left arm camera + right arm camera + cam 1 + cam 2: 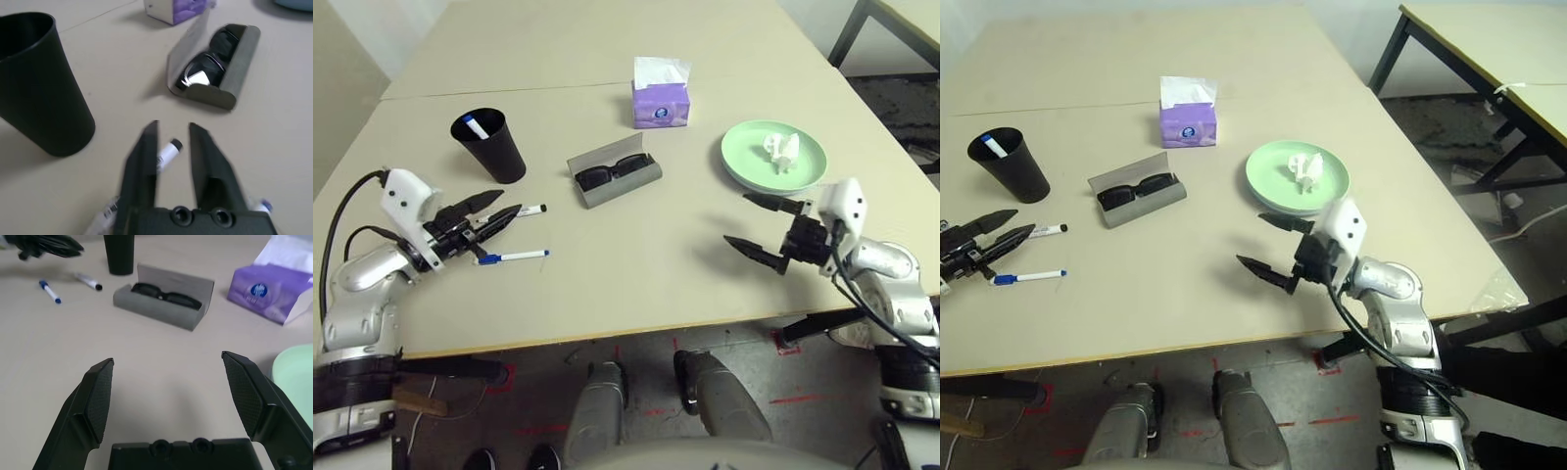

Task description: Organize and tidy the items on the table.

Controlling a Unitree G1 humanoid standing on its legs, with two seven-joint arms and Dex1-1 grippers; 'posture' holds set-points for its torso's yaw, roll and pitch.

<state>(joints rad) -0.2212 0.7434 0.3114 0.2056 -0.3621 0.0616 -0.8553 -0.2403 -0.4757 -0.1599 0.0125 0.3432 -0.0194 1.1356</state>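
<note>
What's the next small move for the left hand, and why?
Probably lower the left hand to the black-capped marker. The hand sits right over it, and the black cup nearby already holds a marker, so that is likely its destination.

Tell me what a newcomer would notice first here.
Probably the open glasses case mid-table with the black sunglasses lying in it, and the green plate on the right holding a crumpled tissue. On the left, the left gripper is over the black-capped marker, with the blue-capped marker lying beside it near the black cup.
</note>
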